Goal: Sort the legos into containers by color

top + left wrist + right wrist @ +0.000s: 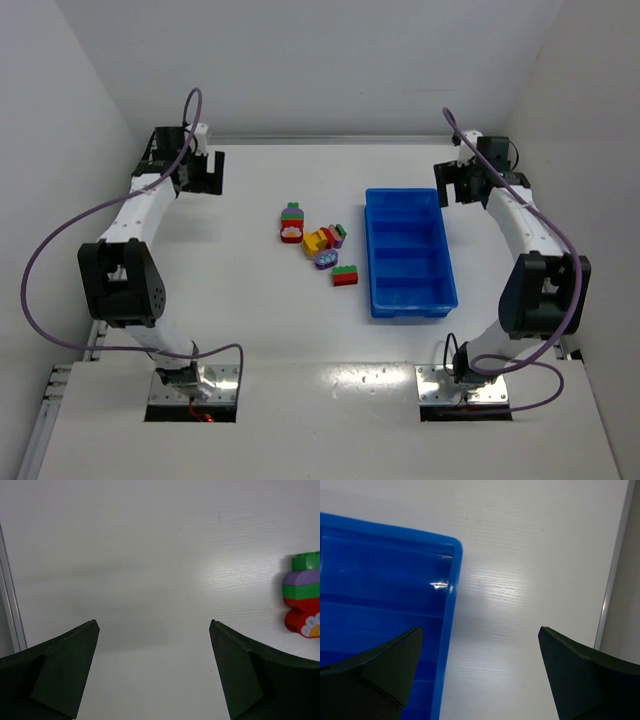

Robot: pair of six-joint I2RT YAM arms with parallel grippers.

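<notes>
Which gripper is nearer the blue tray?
Right. The right gripper hangs by the far right corner of the tray; the left gripper is far left, beyond the legos.

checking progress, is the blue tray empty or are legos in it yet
Empty: from above the blue tray shows bare compartments; the legos all lie on the table beside it.

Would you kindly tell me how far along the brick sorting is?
Done: nothing, the bright blue divided plastic tray looks empty. In hand: nothing, the left tool and right tool are open and empty. Left: all the small coloured plastic toy bricks, lying loose on the white table beside the tray.
</notes>
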